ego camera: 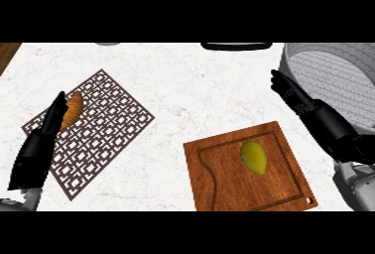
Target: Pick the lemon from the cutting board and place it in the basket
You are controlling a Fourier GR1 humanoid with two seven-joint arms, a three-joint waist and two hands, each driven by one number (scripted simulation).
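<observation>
Behind left hand [45, 130], croissant [72, 110] half hidden on patterned mat [102, 134].

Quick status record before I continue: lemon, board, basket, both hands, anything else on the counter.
lemon: lying on cutting board, untouched
basket: grey, far right, nothing visible inside
right hand: open, at basket's left rim, above the board
left hand: open, over patterned mat
other: croissant on mat beside left hand

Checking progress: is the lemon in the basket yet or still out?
Out. The lemon lies on the cutting board; the basket sits apart at upper right.
</observation>
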